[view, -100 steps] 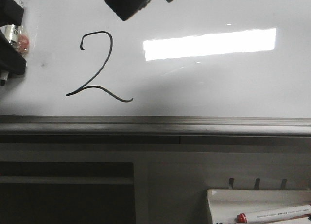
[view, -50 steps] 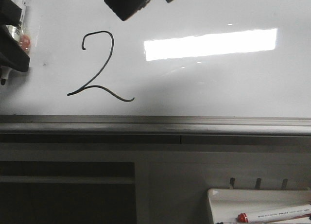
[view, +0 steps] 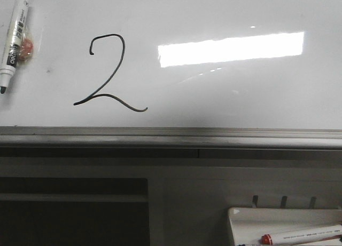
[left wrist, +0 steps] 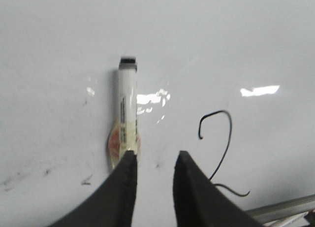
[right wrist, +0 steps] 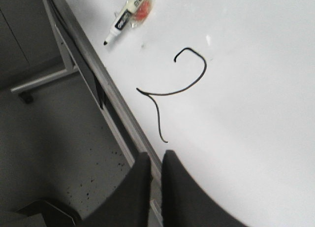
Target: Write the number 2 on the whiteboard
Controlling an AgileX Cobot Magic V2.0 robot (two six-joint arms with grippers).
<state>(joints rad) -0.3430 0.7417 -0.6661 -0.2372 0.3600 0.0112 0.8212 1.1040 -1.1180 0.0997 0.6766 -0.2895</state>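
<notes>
A thin black number 2 (view: 108,73) stands on the glossy whiteboard (view: 230,91), left of centre; it also shows in the left wrist view (left wrist: 220,148) and the right wrist view (right wrist: 173,89). A white marker with a black cap (view: 13,39) lies on the board at the far left. In the left wrist view my left gripper (left wrist: 154,158) is open and empty, its jaws just off the marker (left wrist: 126,113), which lies free on the board. My right gripper (right wrist: 153,158) is shut and empty above the board's grey edge rail (right wrist: 106,89). Neither gripper shows in the front view.
The grey rail (view: 171,135) runs along the board's near edge. A small white tray (view: 278,224) at the lower right holds a red-capped marker (view: 302,235). A bright light reflection (view: 230,47) lies on the board. The floor (right wrist: 54,138) shows beside the board.
Both arms have drawn back out of the front view. The left gripper has let go of the marker, which now lies alone on the board at the far left.
</notes>
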